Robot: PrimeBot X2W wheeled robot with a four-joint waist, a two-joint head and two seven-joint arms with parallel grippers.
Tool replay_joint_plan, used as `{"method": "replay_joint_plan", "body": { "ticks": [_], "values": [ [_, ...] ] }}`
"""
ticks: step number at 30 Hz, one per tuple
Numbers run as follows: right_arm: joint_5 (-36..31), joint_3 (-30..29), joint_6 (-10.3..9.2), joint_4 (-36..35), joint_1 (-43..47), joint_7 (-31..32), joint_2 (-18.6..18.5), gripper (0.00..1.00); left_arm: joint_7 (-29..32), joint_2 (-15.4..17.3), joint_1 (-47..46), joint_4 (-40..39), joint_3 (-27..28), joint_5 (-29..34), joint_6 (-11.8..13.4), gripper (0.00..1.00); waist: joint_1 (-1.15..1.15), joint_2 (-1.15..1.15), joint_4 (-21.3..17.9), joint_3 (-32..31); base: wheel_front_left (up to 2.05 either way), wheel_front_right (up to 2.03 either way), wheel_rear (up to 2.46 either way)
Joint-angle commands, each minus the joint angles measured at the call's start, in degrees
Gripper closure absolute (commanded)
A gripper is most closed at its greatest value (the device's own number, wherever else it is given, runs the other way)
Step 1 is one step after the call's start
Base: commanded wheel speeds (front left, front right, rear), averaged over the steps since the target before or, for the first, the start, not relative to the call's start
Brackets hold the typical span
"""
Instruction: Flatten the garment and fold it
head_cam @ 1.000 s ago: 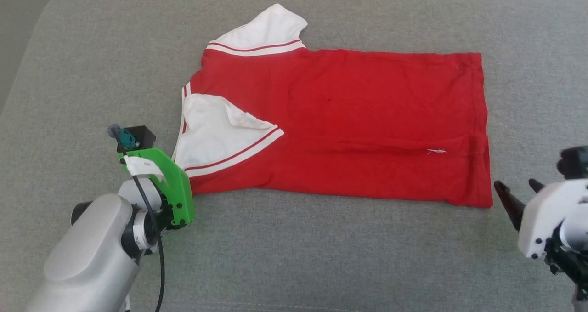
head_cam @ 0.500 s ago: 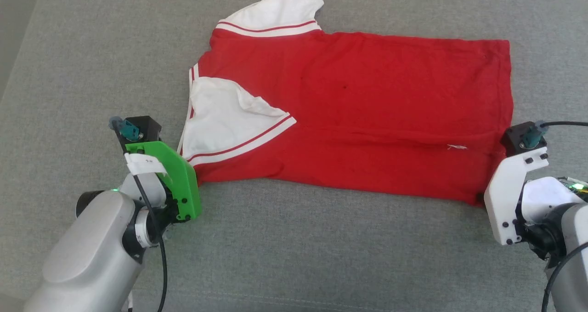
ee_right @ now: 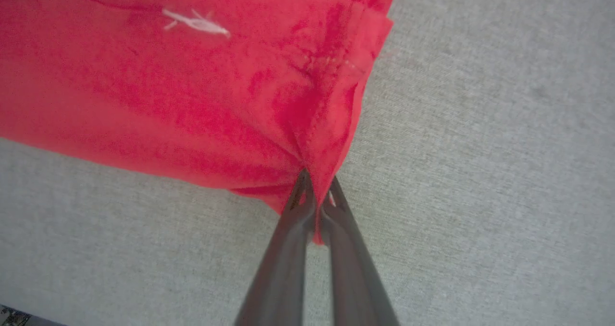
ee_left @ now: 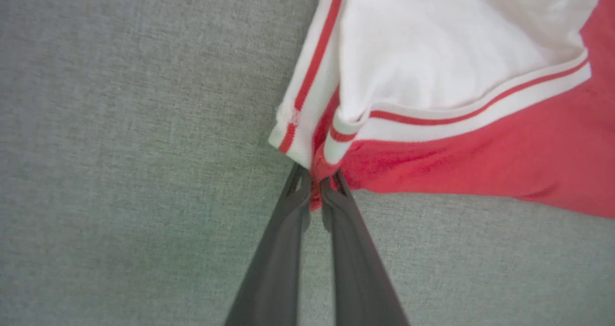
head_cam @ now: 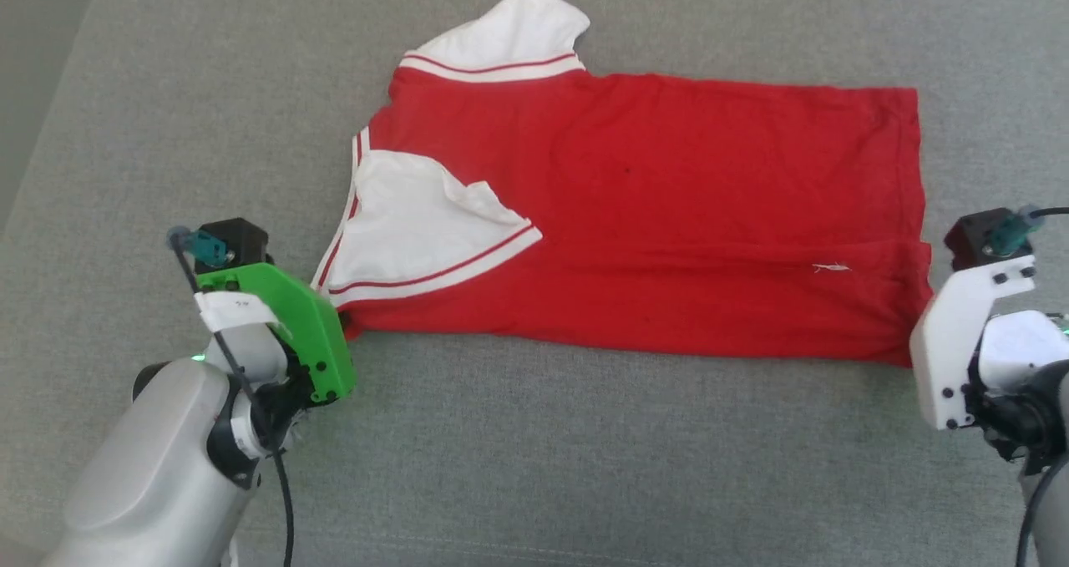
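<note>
My left gripper [ee_left: 317, 184] sits lower left in the head view, my right gripper [ee_right: 318, 187] lower right. Both are pinched tight on lower corners of the garment [head_cam: 668, 216].

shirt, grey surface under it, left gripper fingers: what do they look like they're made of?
The garment: soft matte knit, likely cotton or polyester jersey; it creases and bunches where pinched. The grey surface: matte woven cloth, upholstery-like, with a fine heathered weave visible. The left gripper's fingers: dark, smooth, dull sheen, probably moulded plastic or rubber; the look leaves that open.
</note>
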Motion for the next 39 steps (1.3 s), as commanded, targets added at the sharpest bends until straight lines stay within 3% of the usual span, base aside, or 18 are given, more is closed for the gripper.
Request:
{"method": "replay_joint_plan", "body": {
  "ticks": [1, 12, 17, 26, 27, 28, 29, 34, 39],
  "values": [
    [0.7, -0.9, -0.09, -0.3, -0.5, -0.6, -0.1, 1.0, -0.6, 0.4, 0.9, -0.7, 0.8, -0.5, 0.1, 1.0, -0.01, 0.0, -0.1, -2.2, 0.0, 0.0, 0.0],
    [3.5, -4.3, -0.09, -4.2, 7.0, 1.0, -0.6, 1.0, -0.9, 4.2, 9.3, -8.9, 3.8, -2.2, 3.9, 1.0, -0.01, 0.0, -0.3, -7.4, 0.0, 0.0, 0.0],
    [3.3, -4.4, -0.09, -3.7, 11.0, 1.8, 0.6, 1.0, -1.4, 2.8, 13.9, -9.0, 3.7, -3.9, 4.8, 1.0, -0.01, 0.0, -0.3, -6.9, 0.0, 0.0, 0.0],
    [2.2, -3.6, -0.09, 1.6, 12.5, -0.1, 2.7, 1.0, -2.2, 0.2, 15.2, -3.0, 3.4, -5.9, 3.5, 1.0, -0.01, 0.0, -0.5, -5.8, 0.0, 0.0, 0.0],
    [2.0, -3.8, -0.09, 1.9, 12.3, -0.9, 3.0, 0.94, -2.5, 0.1, 15.1, -2.4, 3.5, -5.9, 3.3, 0.5, -0.01, 0.0, -0.6, -5.8, 0.0, 0.0, 0.0],
    [2.0, -3.8, -0.09, 2.3, 12.2, -1.3, 3.2, 0.51, -2.6, 0.1, 15.0, -2.0, 3.6, -6.0, 3.2, 0.0, -0.01, 0.0, -0.6, -6.0, 0.0, 0.0, 0.0],
    [2.1, -3.8, -0.09, 2.7, 12.0, -1.6, 3.3, 0.0, -2.6, 0.1, 14.8, -1.7, 3.7, -6.0, 3.2, 0.0, -0.01, 0.0, -0.7, -6.3, 0.0, 0.0, 0.0],
    [3.7, -4.6, -0.09, 2.2, 10.8, -2.7, 2.7, 0.0, -1.7, 1.4, 13.5, -2.7, 4.1, -6.0, 3.2, 0.0, -0.01, 0.0, -0.8, -8.4, 0.0, 0.0, 0.0],
    [6.8, -6.7, -0.09, -2.9, 10.0, -1.8, 1.7, 0.0, -1.3, 3.4, 11.3, -7.2, 5.3, -5.3, 3.8, 0.0, -0.01, 0.0, -0.9, -10.9, 0.0, 0.0, 0.0]
  ]
}}
